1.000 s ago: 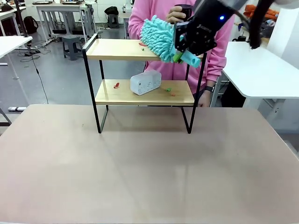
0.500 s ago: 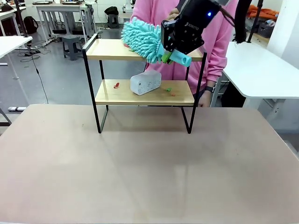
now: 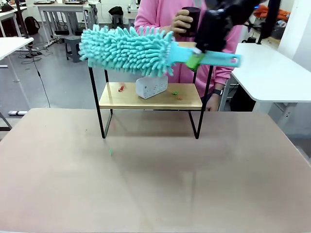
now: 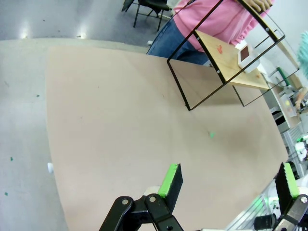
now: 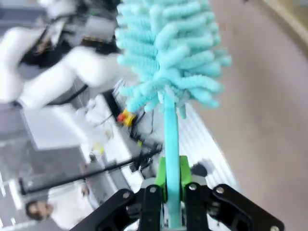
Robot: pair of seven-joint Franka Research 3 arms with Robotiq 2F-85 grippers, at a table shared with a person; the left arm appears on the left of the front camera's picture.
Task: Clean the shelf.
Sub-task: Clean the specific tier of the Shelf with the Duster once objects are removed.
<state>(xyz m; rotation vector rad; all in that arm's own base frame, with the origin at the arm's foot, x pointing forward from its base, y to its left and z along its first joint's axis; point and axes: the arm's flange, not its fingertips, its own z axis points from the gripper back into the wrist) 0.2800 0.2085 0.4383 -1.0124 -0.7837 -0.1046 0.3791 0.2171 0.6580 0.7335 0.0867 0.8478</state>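
Note:
The shelf (image 3: 141, 100) stands at the table's far side, and its top board is mostly hidden behind a fluffy teal duster (image 3: 126, 50). My right gripper (image 3: 197, 59) is shut on the duster's handle, holding it level with the head reaching past the shelf's left end. In the right wrist view the handle (image 5: 170, 144) runs up from my right gripper (image 5: 171, 195) to the head (image 5: 168, 53). Small red and green scraps (image 3: 121, 88) lie on the lower board beside a white box (image 3: 151, 86). My left gripper (image 4: 230, 180) hangs open over the table, away from the shelf (image 4: 226, 67).
A person in a pink top stands behind the shelf, with a hand holding a dark cup (image 3: 192, 20) above its right end. A small green scrap (image 3: 110, 152) lies on the brown table (image 3: 155, 184) in front of the shelf. White tables (image 3: 272, 73) flank the scene.
The duster has swept leftward across the top board and turned level, its head now past the left end. A green scrap has landed on the table. The left gripper's opening is unchanged.

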